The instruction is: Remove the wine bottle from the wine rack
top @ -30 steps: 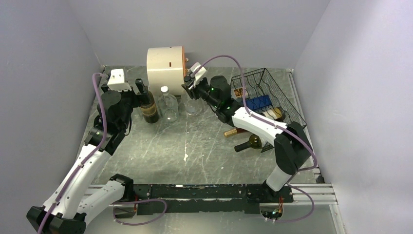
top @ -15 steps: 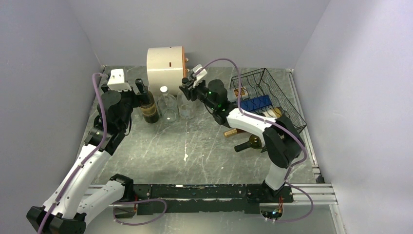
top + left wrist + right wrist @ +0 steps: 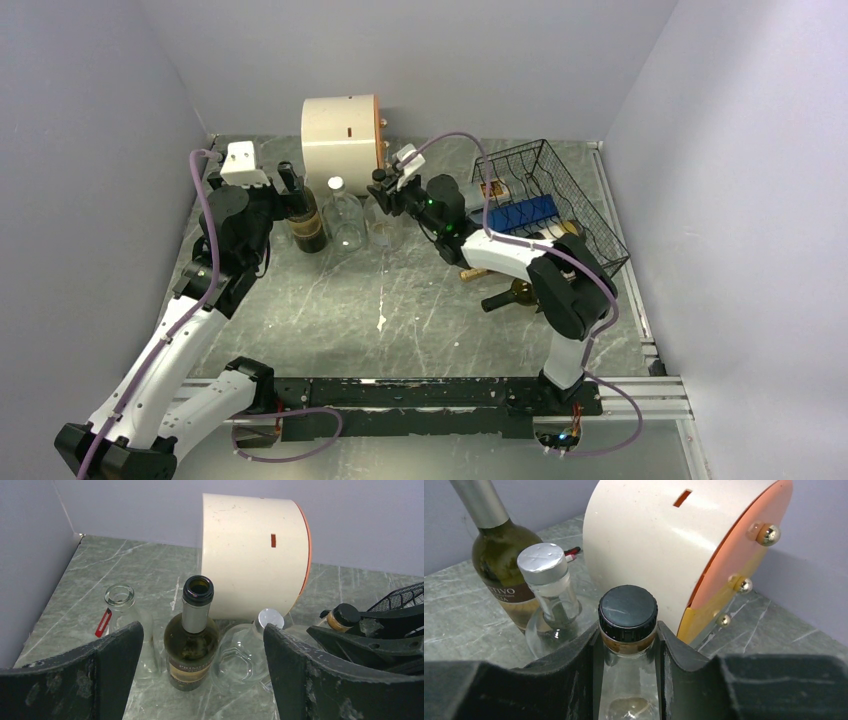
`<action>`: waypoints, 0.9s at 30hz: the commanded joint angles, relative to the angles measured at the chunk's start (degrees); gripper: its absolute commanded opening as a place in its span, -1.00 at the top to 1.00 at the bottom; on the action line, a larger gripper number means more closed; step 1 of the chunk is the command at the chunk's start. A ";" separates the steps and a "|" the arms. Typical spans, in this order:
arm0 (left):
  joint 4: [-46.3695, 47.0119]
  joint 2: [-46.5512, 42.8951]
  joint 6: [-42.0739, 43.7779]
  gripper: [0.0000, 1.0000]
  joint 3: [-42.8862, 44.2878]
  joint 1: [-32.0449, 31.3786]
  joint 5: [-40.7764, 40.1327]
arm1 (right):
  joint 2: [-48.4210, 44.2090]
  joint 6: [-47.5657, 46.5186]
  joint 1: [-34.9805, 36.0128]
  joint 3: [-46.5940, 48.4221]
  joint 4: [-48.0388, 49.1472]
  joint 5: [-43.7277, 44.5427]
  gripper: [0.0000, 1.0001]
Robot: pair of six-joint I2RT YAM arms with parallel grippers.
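The black wire-mesh wine rack (image 3: 560, 185) sits at the back right with bottles lying in it, one with a blue label (image 3: 525, 212). My right gripper (image 3: 387, 190) (image 3: 627, 647) is shut on the neck of a clear glass bottle with a black cap (image 3: 627, 611) (image 3: 382, 228), held upright left of the rack, in front of the drum. My left gripper (image 3: 287, 190) (image 3: 202, 632) is open, its fingers either side of a dark wine bottle (image 3: 192, 645) (image 3: 306, 222) that stands upright on the table, without touching it.
A cream cylinder drum (image 3: 340, 130) stands at the back. A clear bottle with a silver cap (image 3: 345, 220) (image 3: 546, 580) stands between the dark bottle and the held one. A clear open bottle stands left. Two bottles (image 3: 515, 292) lie before the rack.
My right gripper has lowered the clear black-capped bottle. The left arm has not moved.
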 commanded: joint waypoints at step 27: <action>1.48 -0.55 0.03 -0.86 0.16 0.49 -0.37 | -27.84 -18.31 2.67 -7.18 -17.28 0.63 -0.98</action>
